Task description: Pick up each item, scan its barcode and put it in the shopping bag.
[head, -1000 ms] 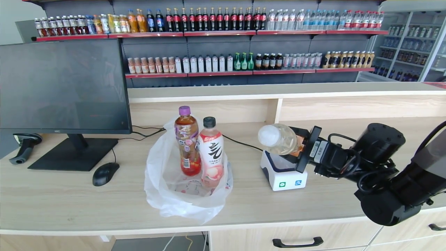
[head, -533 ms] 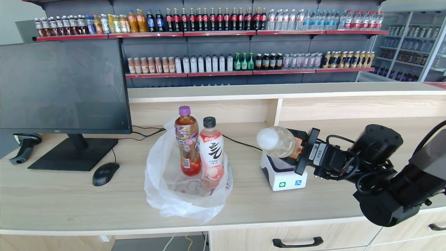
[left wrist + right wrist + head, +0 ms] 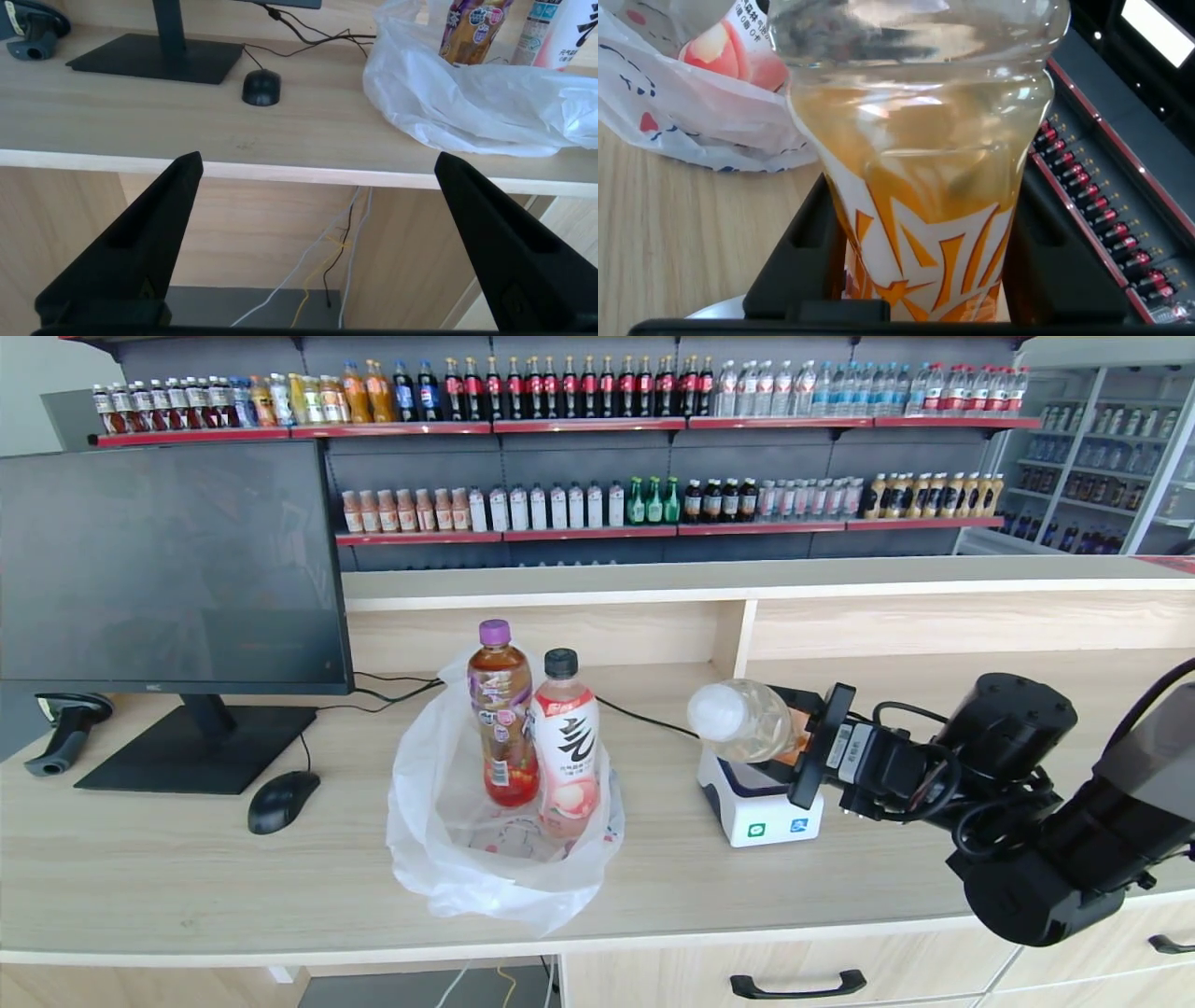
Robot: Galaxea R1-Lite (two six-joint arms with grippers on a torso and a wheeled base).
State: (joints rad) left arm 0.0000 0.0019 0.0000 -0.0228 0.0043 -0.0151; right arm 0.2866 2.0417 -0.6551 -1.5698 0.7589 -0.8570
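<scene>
Nearest, below the lip of the pale woodgrain counter (image 3: pixel 187 121): left gripper (image 3: pixel 318 163), black wedge-shaped fingers spread wide, empty. Farther in: right gripper (image 3: pixel 792 735) clamped on a clear plastic bottle (image 3: pixel 747 717), orange-labelled, lying sideways just above the boxy white scanner (image 3: pixel 761 807). Left of that: crinkled white shopping bag (image 3: pixel 485 873) holding two upright bottles (image 3: pixel 502 719).

Counter (image 3: pixel 187 868): pale wood-grain board, smooth and matt; bag (image 3: pixel 439 868): thin white translucent plastic film, crinkled, with a faint sheen. Bottle (image 3: pixel 752 714): clear glossy plastic with a smooth printed orange-and-white sleeve; scanner (image 3: pixel 761 812): smooth white plastic casing with a dark, reflective top. Monitor (image 3: pixel 168 560): matt dark screen; mouse (image 3: pixel 283 800): black plastic, slightly glossy; left gripper (image 3: pixel 318 159): matt black plastic fingers.
</scene>
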